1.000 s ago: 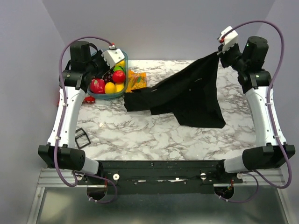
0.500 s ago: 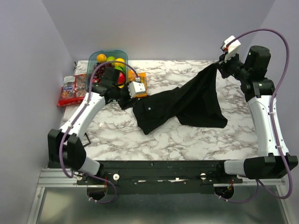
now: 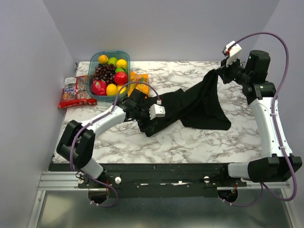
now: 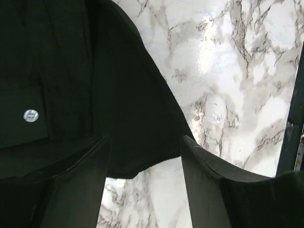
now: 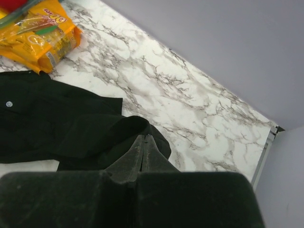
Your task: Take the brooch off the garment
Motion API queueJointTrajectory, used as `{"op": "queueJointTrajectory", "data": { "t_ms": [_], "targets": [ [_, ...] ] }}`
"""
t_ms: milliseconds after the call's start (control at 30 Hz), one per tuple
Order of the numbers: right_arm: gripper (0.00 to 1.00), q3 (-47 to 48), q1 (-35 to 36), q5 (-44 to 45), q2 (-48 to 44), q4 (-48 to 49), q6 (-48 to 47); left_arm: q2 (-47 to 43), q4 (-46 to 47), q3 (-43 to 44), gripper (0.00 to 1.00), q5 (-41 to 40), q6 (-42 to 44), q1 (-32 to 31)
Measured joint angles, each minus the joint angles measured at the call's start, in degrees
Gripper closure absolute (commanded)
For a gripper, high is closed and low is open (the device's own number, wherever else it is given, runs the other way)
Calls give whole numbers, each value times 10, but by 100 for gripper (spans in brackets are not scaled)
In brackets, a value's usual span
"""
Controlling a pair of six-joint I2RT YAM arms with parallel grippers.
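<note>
The garment (image 3: 199, 102), a black shirt, lies across the middle of the marble table (image 3: 190, 137). Its right corner is lifted by my right gripper (image 3: 219, 73), which is shut on a fold of the cloth (image 5: 145, 137). My left gripper (image 3: 151, 119) hovers over the shirt's left end. It is open (image 4: 145, 138), with only the shirt's hem and bare marble between its fingers (image 4: 80, 180). The brooch (image 4: 31, 115), a small round silvery disc, sits on the cloth up and left of the left finger, apart from it. It also shows as a pale dot, the brooch (image 5: 9, 103).
A teal bowl of fruit (image 3: 109, 76) stands at the back left. An orange snack packet (image 3: 140, 81) lies beside it, close to the shirt (image 5: 40, 40). A red snack bag (image 3: 75, 91) lies at the left edge.
My left arm swung from the back left, past the fruit bowl, out over the shirt's left end, and its jaws opened. The right gripper kept its hold on the raised corner.
</note>
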Motion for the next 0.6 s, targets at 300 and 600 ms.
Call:
{"op": "queueJointTrajectory", "data": {
  "t_ms": [300,600],
  "targets": [
    [100,-4,0,4,3,0,14,28,84,-36,34,-13,-74,-60],
    [100,-13,0,11,9,1,22,89,78,-6,100,-72,-97,-89]
  ]
}}
